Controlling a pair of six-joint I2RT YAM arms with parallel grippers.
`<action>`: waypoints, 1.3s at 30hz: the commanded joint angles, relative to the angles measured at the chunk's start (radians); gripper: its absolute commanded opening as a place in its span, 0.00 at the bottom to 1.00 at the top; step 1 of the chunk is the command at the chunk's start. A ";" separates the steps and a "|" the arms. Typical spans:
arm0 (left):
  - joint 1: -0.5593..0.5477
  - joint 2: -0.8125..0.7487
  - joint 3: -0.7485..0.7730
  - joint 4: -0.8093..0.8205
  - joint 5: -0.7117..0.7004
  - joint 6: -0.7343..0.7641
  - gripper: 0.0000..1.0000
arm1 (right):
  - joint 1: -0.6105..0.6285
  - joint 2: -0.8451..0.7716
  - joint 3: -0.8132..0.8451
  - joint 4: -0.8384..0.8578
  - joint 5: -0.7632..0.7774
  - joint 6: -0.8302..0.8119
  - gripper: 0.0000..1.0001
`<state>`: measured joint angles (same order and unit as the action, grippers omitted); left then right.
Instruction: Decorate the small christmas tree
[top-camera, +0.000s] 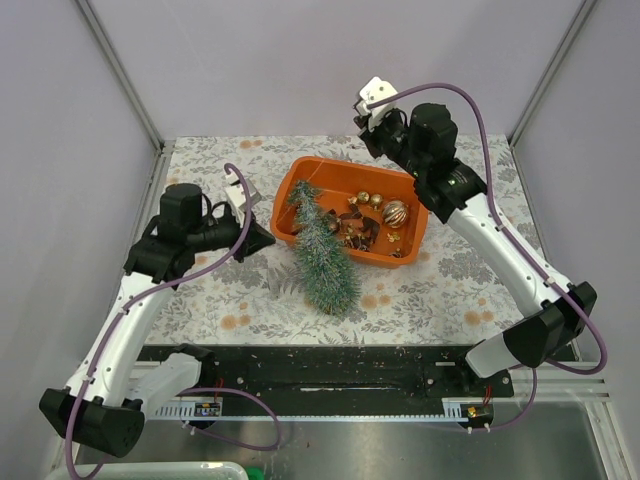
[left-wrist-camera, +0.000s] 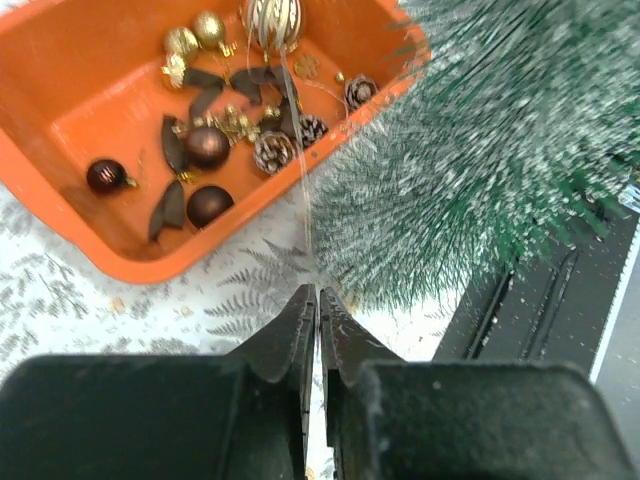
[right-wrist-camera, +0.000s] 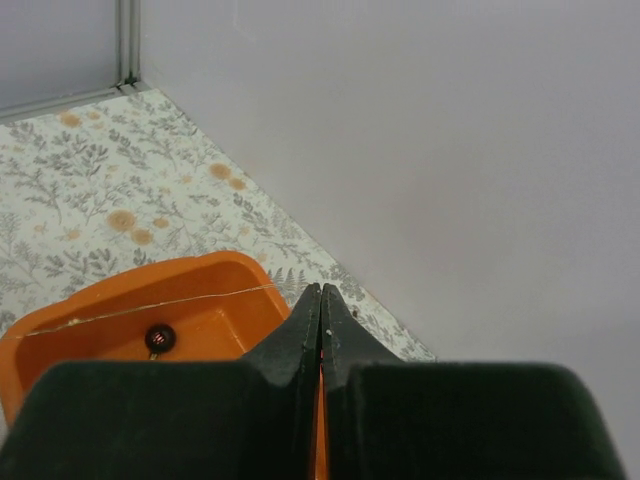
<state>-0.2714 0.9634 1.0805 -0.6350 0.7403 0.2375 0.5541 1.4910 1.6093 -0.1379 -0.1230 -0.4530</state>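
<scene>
Overlapping one orange tray, one small christmas tree stands, left fingers and right fingers closed.

The orange tray sits on the floral-patterned table. Tray contents: gold baubles, dark red baubles, frosted pine cones, one striped bauble. A thin thread crosses the tray's rim.

Arms: you see white shells on the left arm and right arm, with bulky black joint housings.
Cables: a purple cable loops along each arm.
Wrist cameras: a small white box sits at each wrist.
Hands: your left hand and right hand have matte black, wedge-shaped fingers, faintly dust-speckled.
</scene>
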 joint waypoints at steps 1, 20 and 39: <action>0.006 0.015 -0.053 0.037 -0.025 -0.078 0.10 | -0.019 0.008 0.014 0.109 0.097 -0.036 0.00; 0.005 0.258 -0.188 0.233 -0.182 0.046 0.71 | -0.017 -0.023 -0.106 0.167 0.189 -0.082 0.00; -0.028 0.327 -0.346 0.328 -0.277 0.181 0.61 | -0.029 0.017 -0.088 0.216 0.200 -0.084 0.00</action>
<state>-0.2897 1.2789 0.7544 -0.3820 0.4919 0.4038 0.5293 1.5105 1.4769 0.0216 0.0689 -0.5381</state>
